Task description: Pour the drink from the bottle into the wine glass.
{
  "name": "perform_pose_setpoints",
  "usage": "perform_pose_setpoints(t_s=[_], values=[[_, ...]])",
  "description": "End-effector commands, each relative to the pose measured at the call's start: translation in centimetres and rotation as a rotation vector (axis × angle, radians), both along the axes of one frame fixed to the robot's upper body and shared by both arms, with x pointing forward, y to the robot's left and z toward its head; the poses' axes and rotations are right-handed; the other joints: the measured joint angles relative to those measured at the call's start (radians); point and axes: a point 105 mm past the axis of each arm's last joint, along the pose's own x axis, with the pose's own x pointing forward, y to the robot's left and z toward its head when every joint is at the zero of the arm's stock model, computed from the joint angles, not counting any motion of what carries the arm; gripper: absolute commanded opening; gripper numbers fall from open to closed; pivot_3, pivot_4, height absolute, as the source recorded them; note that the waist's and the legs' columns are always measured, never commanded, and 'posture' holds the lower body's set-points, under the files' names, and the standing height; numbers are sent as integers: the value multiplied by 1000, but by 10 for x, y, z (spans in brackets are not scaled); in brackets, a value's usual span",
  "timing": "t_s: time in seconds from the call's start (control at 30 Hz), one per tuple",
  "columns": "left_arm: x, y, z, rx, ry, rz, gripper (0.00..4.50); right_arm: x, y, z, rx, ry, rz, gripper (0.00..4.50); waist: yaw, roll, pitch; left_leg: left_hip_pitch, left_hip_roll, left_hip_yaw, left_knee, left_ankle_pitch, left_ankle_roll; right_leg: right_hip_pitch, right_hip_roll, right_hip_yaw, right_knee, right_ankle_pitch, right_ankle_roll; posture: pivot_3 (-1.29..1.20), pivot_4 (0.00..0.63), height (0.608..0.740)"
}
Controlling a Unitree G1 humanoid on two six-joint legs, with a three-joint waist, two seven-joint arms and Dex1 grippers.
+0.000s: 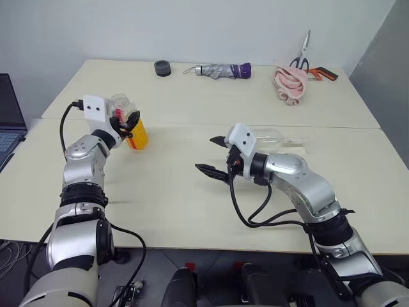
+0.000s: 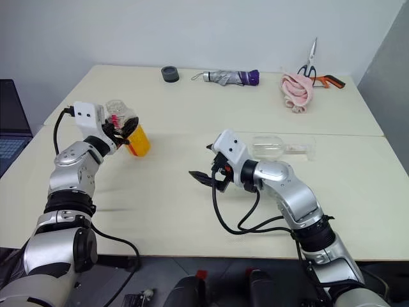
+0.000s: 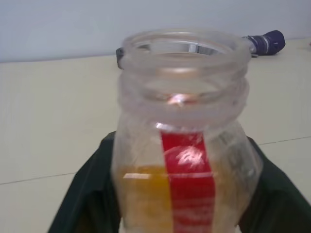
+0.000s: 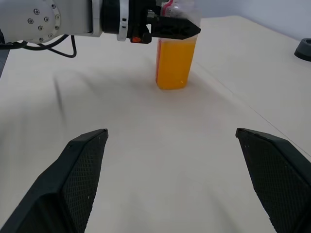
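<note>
Two pale cream tables [image 1: 192, 192] butted together, seam running left to right across the middle; plain white wall behind. Far table carries a dark round ring [image 1: 163, 68], a folded grey umbrella [image 1: 220, 70] with a purple end, a pink cloth [image 1: 289, 85], and scissors [image 1: 303, 54] near the far right corner. Laptop [image 1: 9, 121] edge at the far left, off the tables.

Left arm reaches forward over the left side, gripper [image 1: 130, 123] about level. Its black fingers [image 3: 92, 194] flank the bottle [image 2: 131, 135] near the neck. The bottle stands upright on the table just by the seam. Whether the fingers press the plastic or stand just clear cannot be told. Bottle mouth is open, no cap on it; red label strip runs down the side; the drink [image 4: 175, 63] fills the lower body, bright orange.

Right arm bends in from the right, forearm crossing toward centre. Right gripper [image 1: 216, 155] hangs over bare tabletop, pointing left toward the bottle, fingers [image 4: 82, 170] spread wide and empty.

Wine glass [image 2: 278, 147] lies on its side on the table just behind the right wrist, bowl to the left, stem and foot to the right, well apart from the bottle. Appears empty.
</note>
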Motion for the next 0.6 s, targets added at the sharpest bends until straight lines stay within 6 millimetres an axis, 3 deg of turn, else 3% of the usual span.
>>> perform_pose_setpoints(t_s=[0.03,0.1,0.43,0.6], values=[[-3,0,7,6,-49,-4,4045,-5,2,17,26,-63,15,4500,0,0,0,0,0,0,0,0,0,0,0,0,0,0,0,0,150,740],[-5,1,2,13,-49,-4,4468,-7,2,16,26,-60,14,4500,0,0,0,0,0,0,0,0,0,0,0,0,0,0,0,0,150,740],[-24,5,-16,53,-111,63,4468,-13,-8,6,-10,-63,-5,4500,1,0,0,0,0,0,0,0,0,0,-1,0,0,0,0,0,150,740],[-45,13,-28,59,-128,118,4468,-22,-19,4,-25,-123,-11,4500,0,0,0,0,0,0,0,0,0,0,-2,0,0,0,0,0,150,740]])
